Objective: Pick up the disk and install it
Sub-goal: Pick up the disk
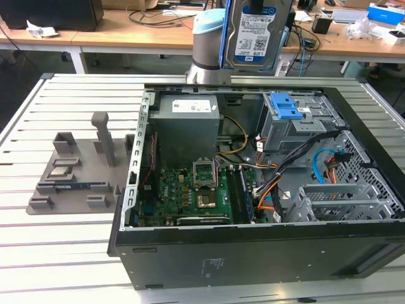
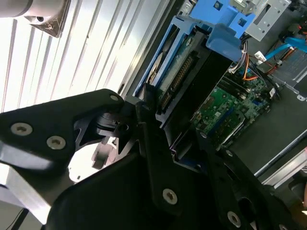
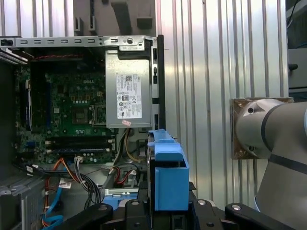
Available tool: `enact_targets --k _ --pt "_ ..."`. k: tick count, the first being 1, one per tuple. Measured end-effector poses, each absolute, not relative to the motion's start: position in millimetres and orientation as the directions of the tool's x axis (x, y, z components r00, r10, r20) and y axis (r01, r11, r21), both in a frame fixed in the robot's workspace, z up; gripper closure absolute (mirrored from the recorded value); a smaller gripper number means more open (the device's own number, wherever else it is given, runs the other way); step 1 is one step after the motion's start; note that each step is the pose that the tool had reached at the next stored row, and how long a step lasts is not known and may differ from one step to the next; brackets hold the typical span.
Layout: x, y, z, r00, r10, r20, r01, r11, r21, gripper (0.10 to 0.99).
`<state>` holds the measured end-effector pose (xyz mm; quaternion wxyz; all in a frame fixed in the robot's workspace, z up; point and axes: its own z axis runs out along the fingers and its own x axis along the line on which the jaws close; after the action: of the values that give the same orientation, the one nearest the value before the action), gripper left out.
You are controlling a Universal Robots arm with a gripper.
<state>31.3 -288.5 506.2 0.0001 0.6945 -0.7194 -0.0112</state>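
The disk (image 1: 256,30), silver-grey with a white and blue label, hangs upright high above the back of the open computer case, label facing the exterior camera. In both wrist views my gripper (image 2: 168,129) (image 3: 168,207) is shut on it, black fingers (image 2: 144,120) pressing either side. The disk's blue side rail (image 3: 168,177) shows edge-on in the first wrist view. Its connector edge and blue rails (image 2: 192,57) point down toward the case in the second wrist view. Below it stands the blue-topped grey drive cage (image 1: 281,117).
The black computer case (image 1: 253,253) lies open on a slatted white table, showing motherboard (image 1: 190,190), grey power supply (image 1: 186,120) and orange and blue cables (image 1: 316,168). A grey fixture (image 1: 76,171) with a small silver chip (image 1: 61,171) sits at the exterior view's left. The arm's base (image 1: 205,44) stands behind the case.
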Motion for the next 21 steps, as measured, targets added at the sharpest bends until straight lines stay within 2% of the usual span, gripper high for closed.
enact_targets --k 8,21 --pt "31.5 -295.4 506.2 -0.036 -0.999 -0.015 -0.999 0.035 0.016 0.722" --pt "31.5 -338.4 506.1 -0.036 -0.999 -0.016 -0.999 0.035 0.016 0.722"
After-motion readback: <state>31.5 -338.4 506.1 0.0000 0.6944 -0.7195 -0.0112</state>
